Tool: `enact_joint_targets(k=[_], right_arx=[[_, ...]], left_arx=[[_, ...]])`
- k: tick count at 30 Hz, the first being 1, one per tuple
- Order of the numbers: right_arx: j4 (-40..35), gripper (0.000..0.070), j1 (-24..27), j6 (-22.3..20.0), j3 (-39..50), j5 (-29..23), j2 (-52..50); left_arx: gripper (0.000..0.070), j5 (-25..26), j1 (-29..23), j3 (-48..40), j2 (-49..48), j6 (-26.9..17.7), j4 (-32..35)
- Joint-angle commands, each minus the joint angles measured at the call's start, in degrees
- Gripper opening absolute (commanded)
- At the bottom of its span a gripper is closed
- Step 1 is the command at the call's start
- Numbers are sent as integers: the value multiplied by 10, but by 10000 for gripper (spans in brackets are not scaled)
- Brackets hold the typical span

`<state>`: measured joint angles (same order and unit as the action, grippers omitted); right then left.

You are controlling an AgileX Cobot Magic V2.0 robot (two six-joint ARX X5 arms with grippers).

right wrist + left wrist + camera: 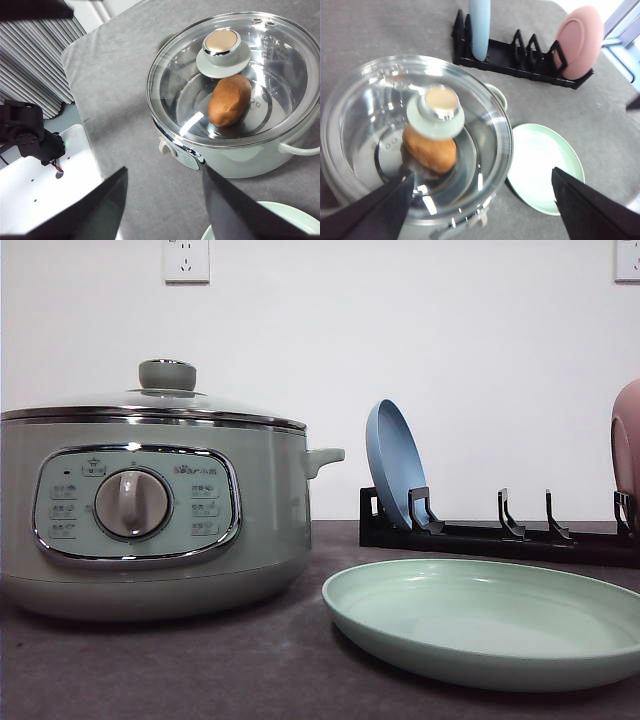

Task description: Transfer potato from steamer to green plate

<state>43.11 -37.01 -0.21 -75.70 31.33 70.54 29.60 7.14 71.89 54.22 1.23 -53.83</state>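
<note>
The left arm's fingers [590, 210] [100, 210] hang spread wide, the right's only partly open, both holding nothing. The potato [229, 100] lies inside the steamer [150, 510] under its closed glass lid [260, 65]. The green plate [490, 625] sits at the steamer's 3 o'clock, empty.

We found almost nothing we could read. The control panel [135, 503] on the steamer [150, 510] carried a small line of print beside a little logo above the dial [133, 503], and rows of small button labels on either side, but all of it was too small and blurred for us to make out.
</note>
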Motion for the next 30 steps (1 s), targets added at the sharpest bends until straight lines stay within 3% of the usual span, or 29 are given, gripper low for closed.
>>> enact_joint_targets(k=[1,9,15,30], right_arx=[[-2,295,-3,-7,-10,1,7],[4,295,-3,-7,-10,1,7],[7,295,-3,-7,-10,1,7],[12,295,-3,-7,-10,1,7]], left_arx=[[555,-22,12,51,37,3,-13],[554,-127,81,250,220,-21,-130],[553,-189,123,339,331,-24,-173],[550,-270,171,357,461,-25,-184]])
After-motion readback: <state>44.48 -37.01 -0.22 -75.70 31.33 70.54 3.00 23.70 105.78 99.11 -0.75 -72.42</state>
